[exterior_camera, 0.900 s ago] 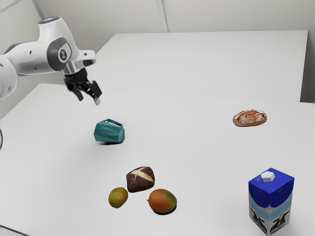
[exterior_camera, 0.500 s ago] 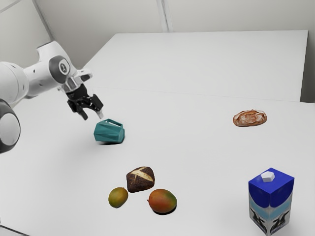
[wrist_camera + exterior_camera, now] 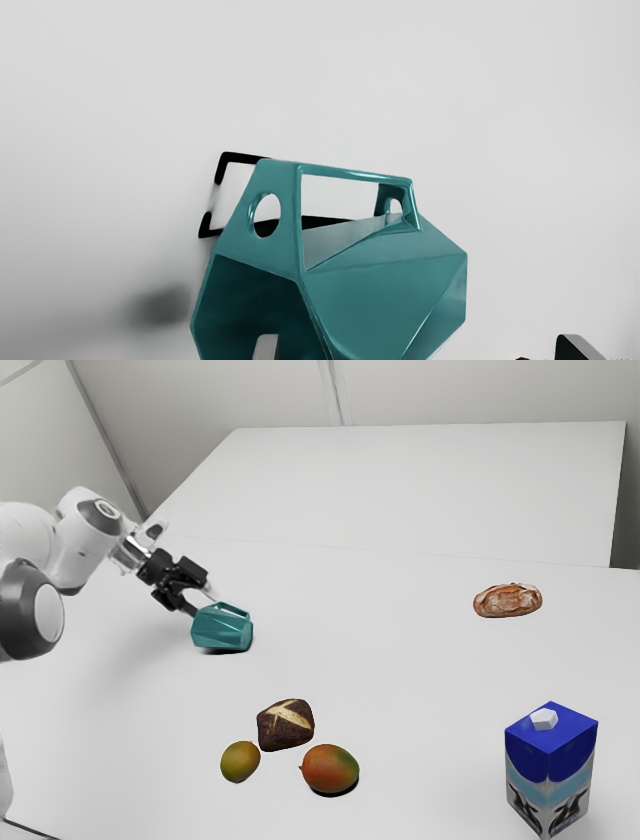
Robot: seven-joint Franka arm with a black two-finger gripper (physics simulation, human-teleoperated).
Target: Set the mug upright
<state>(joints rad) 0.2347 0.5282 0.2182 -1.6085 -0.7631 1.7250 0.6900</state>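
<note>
Teal, faceted mug (image 3: 385,295), lying sideways.

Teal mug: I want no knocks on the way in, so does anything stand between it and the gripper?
Nothing visible stands between the open gripper and the teal mug: one fingertip shows in front of its dark mouth. The dark bread, small fruit and larger fruit lie beyond the mug, away from the gripper.

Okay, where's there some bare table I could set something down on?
Bare tabletop lies between the teal mug and the crusty loaf, also between the reddish mango and the carton. It's crowded where the dark roll, yellow-green fruit and mango cluster, and at the mug, beside the open fingers.
</note>
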